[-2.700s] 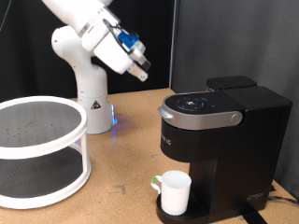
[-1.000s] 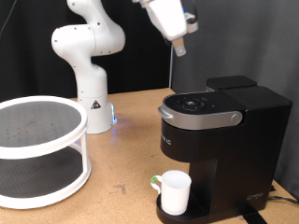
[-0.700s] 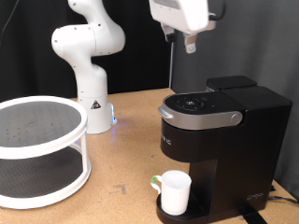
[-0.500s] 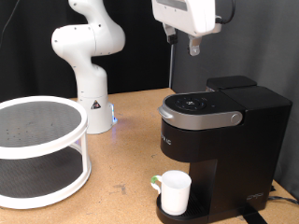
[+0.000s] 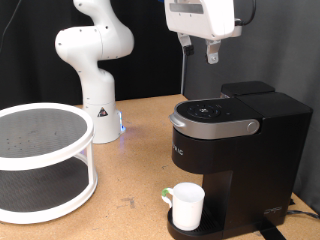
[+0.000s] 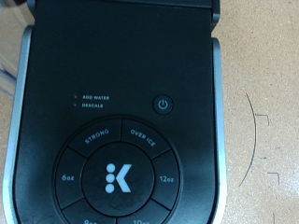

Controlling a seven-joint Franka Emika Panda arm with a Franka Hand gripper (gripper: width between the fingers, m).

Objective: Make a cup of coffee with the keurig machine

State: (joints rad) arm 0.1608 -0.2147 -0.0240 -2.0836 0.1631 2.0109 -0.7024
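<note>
The keurig machine (image 5: 235,150) stands at the exterior view's right with its lid shut. The cup (image 5: 186,206), a white mug, sits on the drip tray under its front. My gripper (image 5: 198,47) hangs high above the machine's top, pointing down, with its fingers apart and nothing between them. The wrist view looks straight down on the machine's control panel (image 6: 116,140), with the power button (image 6: 163,104) and the ring of size buttons around the K button (image 6: 116,177). The fingers do not show there.
A white round two-tier rack (image 5: 40,160) stands at the exterior view's left. The arm's white base (image 5: 95,95) is behind it on the wooden table (image 5: 130,160). A dark curtain hangs behind.
The gripper has swung from the upper left across to above the machine and turned to point down. The cup and the machine have not moved.
</note>
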